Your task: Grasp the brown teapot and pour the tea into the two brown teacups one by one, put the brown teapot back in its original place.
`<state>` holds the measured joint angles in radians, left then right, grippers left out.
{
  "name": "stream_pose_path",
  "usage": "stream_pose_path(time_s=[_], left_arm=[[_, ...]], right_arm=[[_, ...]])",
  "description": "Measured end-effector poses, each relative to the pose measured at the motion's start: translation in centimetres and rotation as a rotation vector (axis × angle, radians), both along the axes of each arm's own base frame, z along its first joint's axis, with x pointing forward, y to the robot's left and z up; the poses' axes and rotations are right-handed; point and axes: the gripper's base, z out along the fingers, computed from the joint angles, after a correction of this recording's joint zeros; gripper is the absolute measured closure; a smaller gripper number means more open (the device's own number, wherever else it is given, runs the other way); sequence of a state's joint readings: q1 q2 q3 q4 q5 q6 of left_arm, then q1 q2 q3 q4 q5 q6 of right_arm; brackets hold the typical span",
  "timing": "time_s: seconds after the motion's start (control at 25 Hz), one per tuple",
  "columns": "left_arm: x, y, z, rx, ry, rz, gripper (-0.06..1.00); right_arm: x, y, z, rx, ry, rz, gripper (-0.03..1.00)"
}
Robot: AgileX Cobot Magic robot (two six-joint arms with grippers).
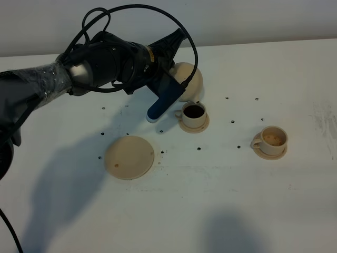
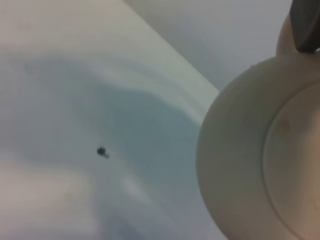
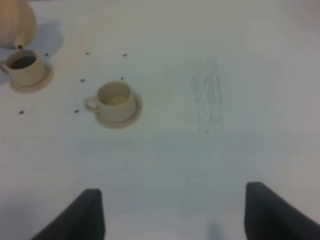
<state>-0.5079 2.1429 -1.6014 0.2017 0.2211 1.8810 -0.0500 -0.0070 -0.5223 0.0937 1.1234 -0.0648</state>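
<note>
One teacup (image 1: 194, 112) holds dark tea under the brown teapot (image 1: 190, 78) clenched in my left gripper (image 1: 168, 92); the right teacup (image 1: 274, 139) and saucer disc (image 1: 129, 157) wait.

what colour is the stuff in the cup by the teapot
Dark brown tea; best in exterior high view.

Teapot, two cups and a disc, spread across the table top.
The teapot (image 1: 189, 79) hangs clear of the surface (image 1: 221, 211) toward its far edge, tipped, with its spout just over the left teacup (image 1: 194, 113). That cup stands on its saucer (image 1: 202, 126) near the middle. The right teacup (image 1: 273, 139) sits on its own saucer (image 1: 279, 154), well apart toward the right edge and slightly nearer the front. The disc (image 1: 129, 157) lies flat to the left of both cups, nearer the front.
</note>
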Motion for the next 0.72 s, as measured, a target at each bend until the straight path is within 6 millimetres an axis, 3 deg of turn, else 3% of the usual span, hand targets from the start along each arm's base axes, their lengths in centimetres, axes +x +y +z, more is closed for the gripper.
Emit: stream_pose_path(time_s=[0.4, 0.72], left_arm=[[-0.7, 1.2, 1.9, -0.093, 0.104, 0.180, 0.86], [-1.2, 3.5, 2.8, -0.321, 0.311, 0.578, 0.86]], right_arm=[[0.0, 0.0, 0.0, 0.000, 0.000, 0.000, 0.39], [0.0, 0.0, 0.0, 0.000, 0.000, 0.000, 0.39]])
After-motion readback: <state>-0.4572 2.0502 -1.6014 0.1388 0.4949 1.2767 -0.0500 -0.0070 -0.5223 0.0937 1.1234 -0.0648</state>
